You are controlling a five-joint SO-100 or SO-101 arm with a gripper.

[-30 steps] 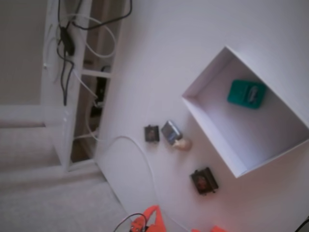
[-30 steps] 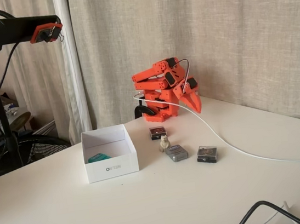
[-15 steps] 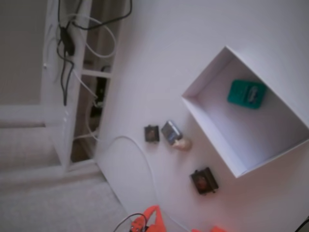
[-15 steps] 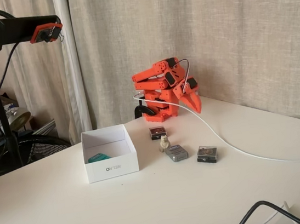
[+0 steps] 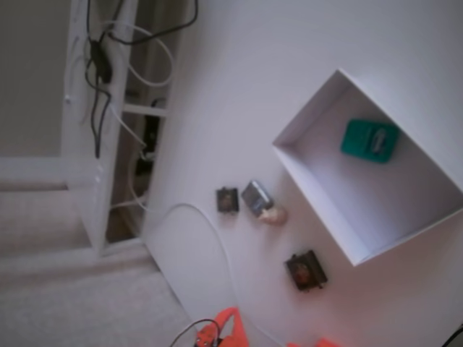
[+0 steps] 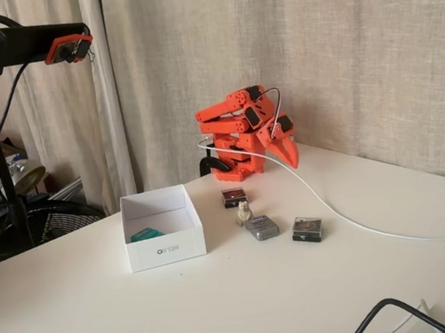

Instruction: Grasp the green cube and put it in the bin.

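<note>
Both fixed views unchanged: green cube [image 5: 370, 140] inside bin [image 5: 309, 195], folded arm's fingers [image 6: 288, 150] together, empty.

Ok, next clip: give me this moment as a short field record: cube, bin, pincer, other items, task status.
green cube: lying inside the bin, green cube, also seen low behind the front wall
bin: white open box on the table, bin
pincer: pincer on the folded orange arm, away from the bin, holding nothing; looks closed
other items: two dark blocks, grey block, small pale figure, all outside the bin
cable: white cable across the table
task status: cube in bin, appears complete
</note>
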